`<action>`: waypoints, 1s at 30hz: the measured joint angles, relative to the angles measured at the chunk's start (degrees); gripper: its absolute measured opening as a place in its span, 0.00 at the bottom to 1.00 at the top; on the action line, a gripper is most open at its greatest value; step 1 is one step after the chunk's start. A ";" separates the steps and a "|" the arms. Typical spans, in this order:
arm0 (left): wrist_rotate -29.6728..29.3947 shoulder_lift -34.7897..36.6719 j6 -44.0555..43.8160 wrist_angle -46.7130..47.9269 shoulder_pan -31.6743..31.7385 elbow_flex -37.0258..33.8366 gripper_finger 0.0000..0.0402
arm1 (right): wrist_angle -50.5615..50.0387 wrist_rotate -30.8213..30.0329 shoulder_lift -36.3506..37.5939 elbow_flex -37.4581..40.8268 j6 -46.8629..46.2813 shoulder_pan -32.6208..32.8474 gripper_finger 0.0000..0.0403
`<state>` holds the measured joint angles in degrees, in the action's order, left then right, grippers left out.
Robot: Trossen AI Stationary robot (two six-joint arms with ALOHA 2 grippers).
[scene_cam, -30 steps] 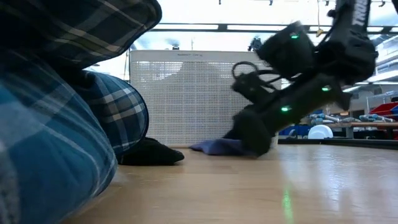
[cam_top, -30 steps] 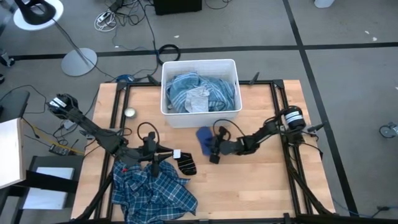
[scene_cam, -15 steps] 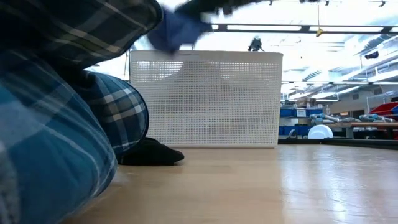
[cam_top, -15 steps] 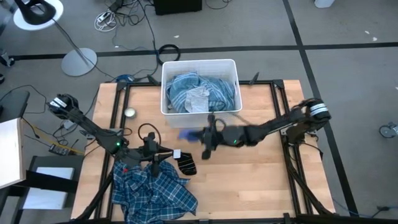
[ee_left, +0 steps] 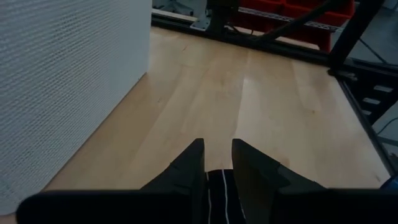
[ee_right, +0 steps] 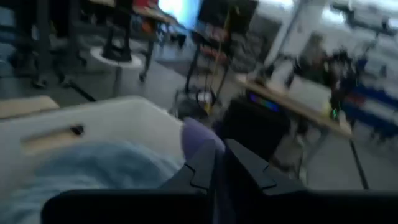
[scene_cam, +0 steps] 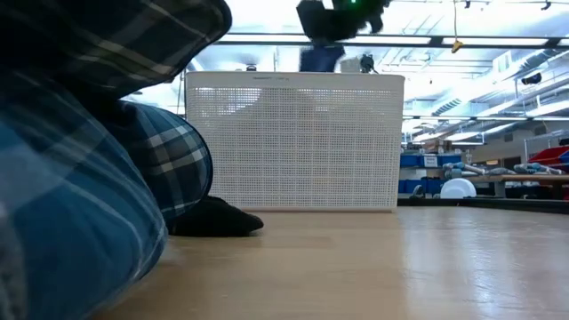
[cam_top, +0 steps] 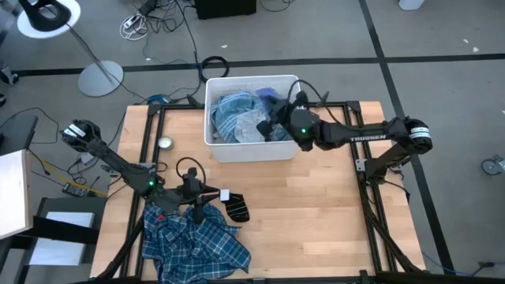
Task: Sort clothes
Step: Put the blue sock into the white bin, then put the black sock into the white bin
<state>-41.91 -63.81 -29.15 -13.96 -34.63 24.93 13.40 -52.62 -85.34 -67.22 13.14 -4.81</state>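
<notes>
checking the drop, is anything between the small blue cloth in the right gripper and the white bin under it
Nothing visible. The right gripper holds the small blue cloth over the open white plastic bin, with the grey-blue striped cloth and a light grey cloth already lying inside.
</notes>
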 joint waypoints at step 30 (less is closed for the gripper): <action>17.03 -34.45 -2.54 -7.79 11.40 6.96 0.14 | -29.33 3.37 11.37 0.19 -18.59 26.60 0.50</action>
<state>-24.88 -98.27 -31.69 -21.75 -23.22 31.89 -15.93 -49.25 -73.97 -67.03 -5.45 21.80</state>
